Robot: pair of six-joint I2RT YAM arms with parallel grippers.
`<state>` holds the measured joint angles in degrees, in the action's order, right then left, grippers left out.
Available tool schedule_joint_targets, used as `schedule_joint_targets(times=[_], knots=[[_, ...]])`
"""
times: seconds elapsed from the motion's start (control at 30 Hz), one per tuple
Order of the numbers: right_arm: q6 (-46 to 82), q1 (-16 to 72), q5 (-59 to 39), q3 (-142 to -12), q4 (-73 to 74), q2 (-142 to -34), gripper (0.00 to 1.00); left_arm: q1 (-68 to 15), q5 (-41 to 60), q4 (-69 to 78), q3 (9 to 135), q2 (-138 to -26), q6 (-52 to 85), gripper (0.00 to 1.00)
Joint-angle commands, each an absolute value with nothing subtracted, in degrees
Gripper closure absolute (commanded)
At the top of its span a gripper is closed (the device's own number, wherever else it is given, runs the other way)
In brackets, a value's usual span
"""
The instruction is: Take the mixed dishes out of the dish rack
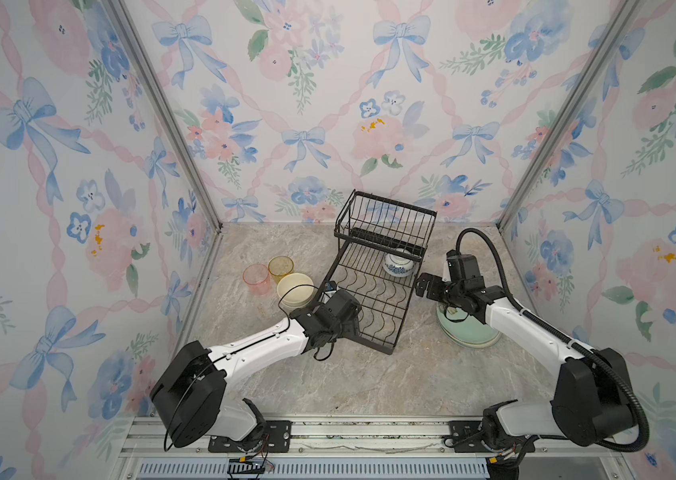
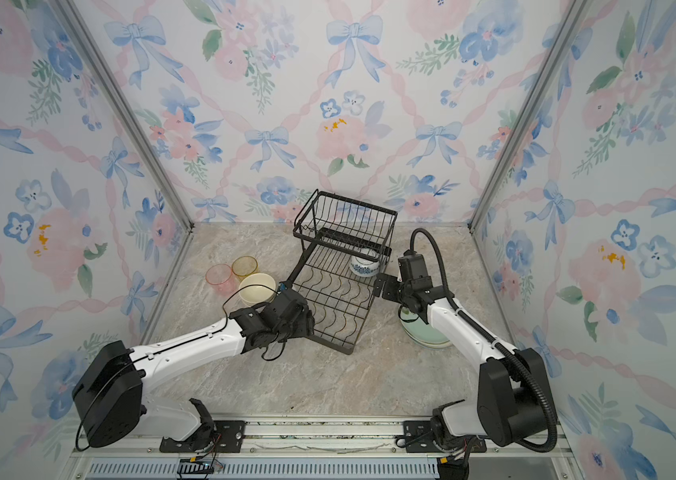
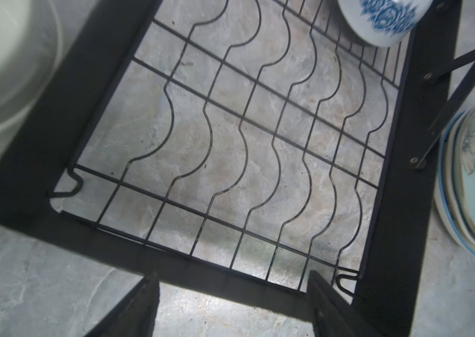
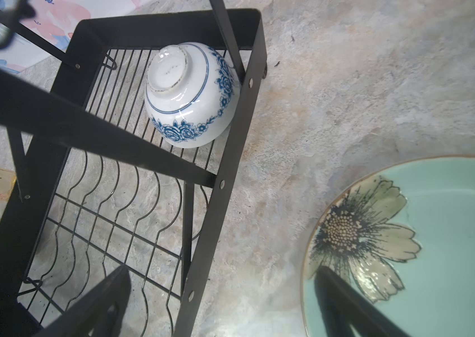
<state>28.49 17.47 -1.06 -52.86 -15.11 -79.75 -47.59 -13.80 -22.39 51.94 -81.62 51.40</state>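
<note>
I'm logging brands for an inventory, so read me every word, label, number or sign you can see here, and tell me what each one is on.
None readable in any view.
The upturned blue-and-white patterned ceramic bowl: faint marks on its base, too blurred to read.
The pale green ceramic plate: a painted flower only, no words.
The black wire dish rack: no label visible.
The floral bow-print wallpaper: pattern only.

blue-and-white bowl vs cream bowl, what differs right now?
The blue-and-white bowl sits in the dish rack; the cream bowl stands on the table beside it. The blue-and-white bowl is foot up; the cream bowl is rim up. The blue-and-white bowl has blue flowers; the cream bowl is plain. Neither is gripped.
</note>
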Motion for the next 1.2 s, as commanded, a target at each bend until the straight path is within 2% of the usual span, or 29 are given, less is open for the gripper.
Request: schedule_joint_targets(times=[0.0,0.27,0.73,1.0,1.17], knots=[[29.0,18.1,0.1,-51.0,-14.3,-78.9,0.0,-48.6,-11.1,-23.0,52.1,-83.7,56.4,0.21],[27.3,18.0,2.1,-50.0,-16.5,-76.2,0.0,-49.1,-10.9,-23.1,51.5,-84.5,57.7,0.23],[27.5,18.0,1.7,-49.3,-16.4,-75.3,0.01,-49.2,-14.5,-27.0,49.6,-77.0,60.1,0.25],[27.1,18.0,1.9,-49.6,-18.8,-72.1,0.01,-46.8,-15.6,-26.9,51.1,-82.5,61.5,0.25],[25.9,17.8,3.2,-49.5,-21.4,-68.3,0.02,-46.7,-18.4,-26.8,52.6,-84.6,62.2,0.37]])
